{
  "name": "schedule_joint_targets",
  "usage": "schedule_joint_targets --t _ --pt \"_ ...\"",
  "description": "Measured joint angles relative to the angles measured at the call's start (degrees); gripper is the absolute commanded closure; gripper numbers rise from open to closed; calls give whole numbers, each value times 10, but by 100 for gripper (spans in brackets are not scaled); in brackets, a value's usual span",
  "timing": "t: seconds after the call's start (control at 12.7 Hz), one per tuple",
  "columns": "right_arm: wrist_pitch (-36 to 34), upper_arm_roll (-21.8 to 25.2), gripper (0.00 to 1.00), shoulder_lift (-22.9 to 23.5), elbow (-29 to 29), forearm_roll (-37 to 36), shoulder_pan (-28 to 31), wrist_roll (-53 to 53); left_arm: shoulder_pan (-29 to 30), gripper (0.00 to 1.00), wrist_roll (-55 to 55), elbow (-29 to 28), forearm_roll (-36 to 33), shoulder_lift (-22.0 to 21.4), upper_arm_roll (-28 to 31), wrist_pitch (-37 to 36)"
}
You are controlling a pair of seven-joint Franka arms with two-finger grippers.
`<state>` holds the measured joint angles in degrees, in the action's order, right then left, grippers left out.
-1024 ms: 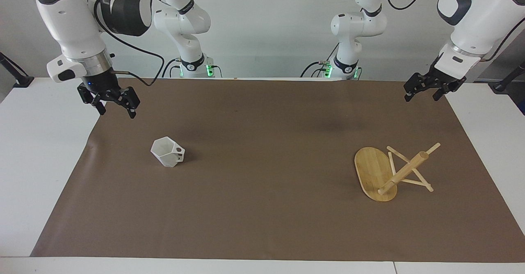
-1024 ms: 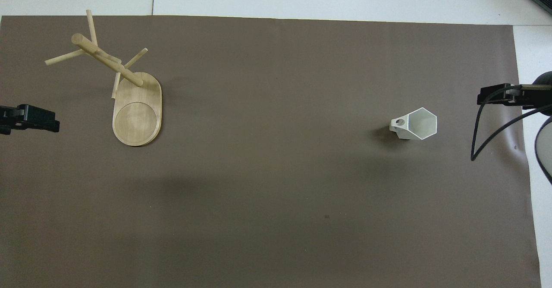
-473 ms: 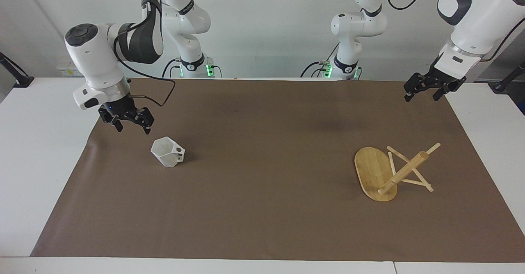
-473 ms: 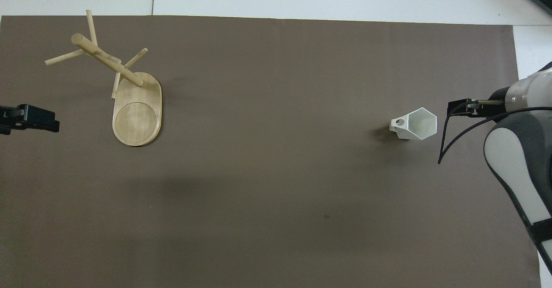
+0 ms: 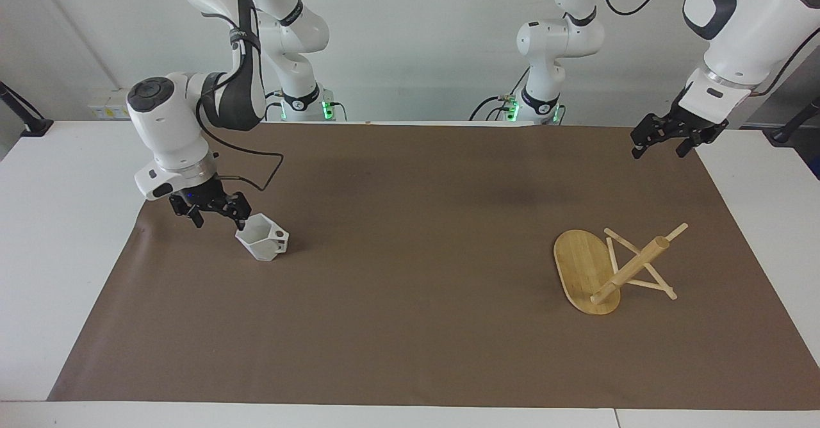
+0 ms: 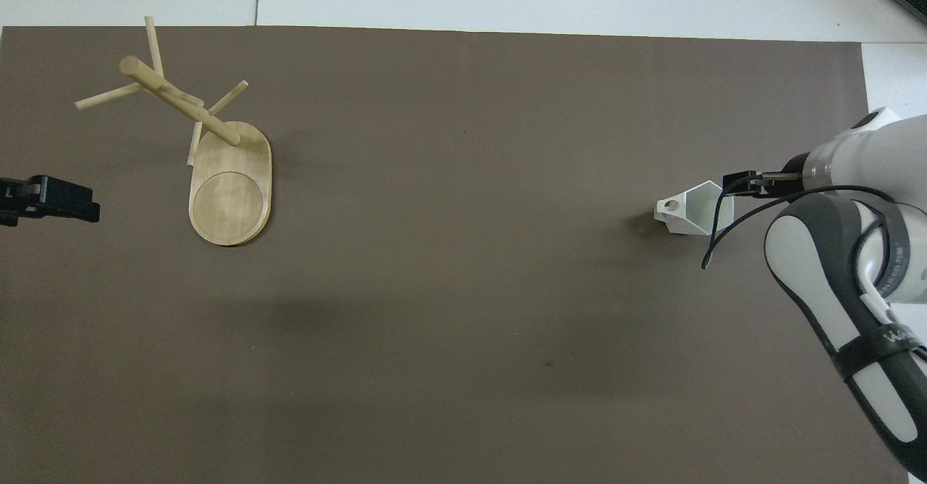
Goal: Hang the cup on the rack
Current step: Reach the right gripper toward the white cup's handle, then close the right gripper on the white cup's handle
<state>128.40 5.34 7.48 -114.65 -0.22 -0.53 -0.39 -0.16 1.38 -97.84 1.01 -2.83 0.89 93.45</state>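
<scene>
The white faceted cup (image 5: 261, 243) stands upright on the brown mat toward the right arm's end, its handle pointing toward the middle of the table; it also shows in the overhead view (image 6: 688, 212). My right gripper (image 5: 219, 222) is open and close to the cup, on the side toward the right arm's end. One fingertip overlaps the rim in view; I cannot tell if it touches or is still above it. The gripper also shows in the overhead view (image 6: 739, 183). The bamboo rack (image 5: 586, 268) stands on its oval base toward the left arm's end, also in the overhead view (image 6: 230, 194). My left gripper (image 5: 658, 152) waits open, raised over the mat's corner.
The brown mat (image 5: 410, 325) covers most of the white table. A black cable (image 6: 713, 241) loops from the right wrist above the cup. Thin peg sticks (image 5: 640, 280) jut out from the rack's post.
My right gripper has come down from over the mat's edge and moved in close to the cup. The cup, the rack and the left arm have not moved.
</scene>
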Motion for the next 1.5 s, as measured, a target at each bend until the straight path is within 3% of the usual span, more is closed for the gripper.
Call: schedule_joint_targets --t 1.1,1.18,1.26,1.5 --pt "8 -3 0 0 -48 1 -1 -30 0 0 0 0 0 0 0 0" --pt "8 -3 1 0 -48 2 -1 -26 0 0 0 0 0 0 0 0" --pt "10 -3 12 0 -48 2 -1 -23 0 0 0 0 0 0 0 0" --pt "34 -3 16 0 -47 2 -1 -22 0 0 0 0 0 0 0 0"
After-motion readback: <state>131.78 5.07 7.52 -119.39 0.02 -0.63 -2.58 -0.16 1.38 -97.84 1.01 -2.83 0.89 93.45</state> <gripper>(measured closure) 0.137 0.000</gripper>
